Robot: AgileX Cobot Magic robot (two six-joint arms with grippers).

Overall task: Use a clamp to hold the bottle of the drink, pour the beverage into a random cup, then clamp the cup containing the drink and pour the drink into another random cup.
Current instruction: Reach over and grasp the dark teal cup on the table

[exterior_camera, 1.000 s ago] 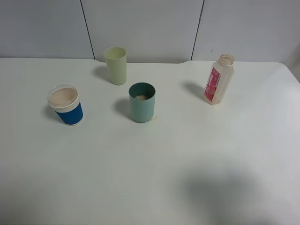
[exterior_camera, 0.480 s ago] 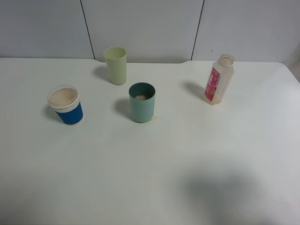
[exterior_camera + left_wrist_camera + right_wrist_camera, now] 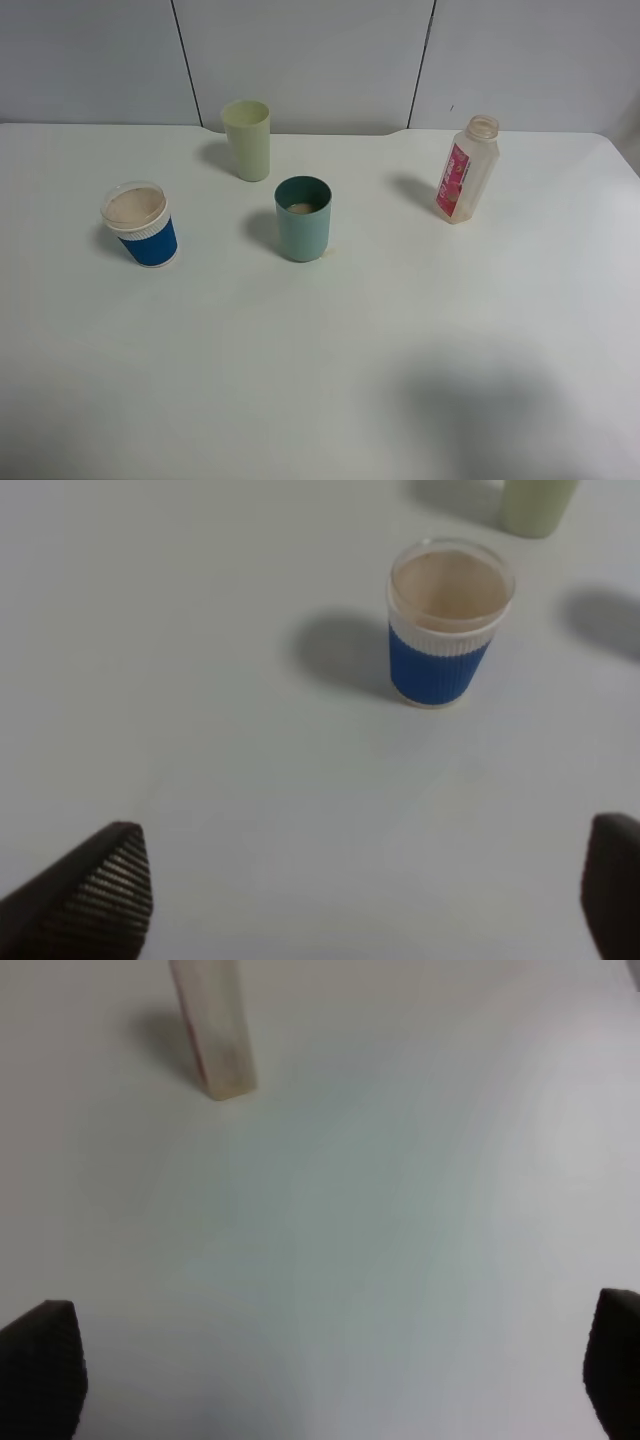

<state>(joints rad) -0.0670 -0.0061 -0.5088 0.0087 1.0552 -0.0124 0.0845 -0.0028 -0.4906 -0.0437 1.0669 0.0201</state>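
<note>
The bottle (image 3: 466, 168) stands upright at the back right of the table, uncapped, its pink-red label facing left; its lower body (image 3: 214, 1030) shows in the right wrist view. The teal-green cup (image 3: 303, 218) stands mid-table with a little tan beverage (image 3: 301, 208) at its bottom. The blue cup with a white band (image 3: 141, 224) stands at the left, filled with tan liquid, and appears again (image 3: 447, 622) in the left wrist view. My left gripper (image 3: 365, 890) is open and well short of the blue cup. My right gripper (image 3: 330, 1370) is open, apart from the bottle. Neither clamp shows in the high view.
A taller pale yellow-green tumbler (image 3: 247, 139) stands behind the teal cup; its base (image 3: 537, 505) shows in the left wrist view. The white table (image 3: 330, 350) ends at a grey panelled wall (image 3: 300, 60). A soft shadow lies on the table's near right part.
The bottle and the cups have not moved. The soft shadow on the near right part of the table has drifted slightly to the right.
</note>
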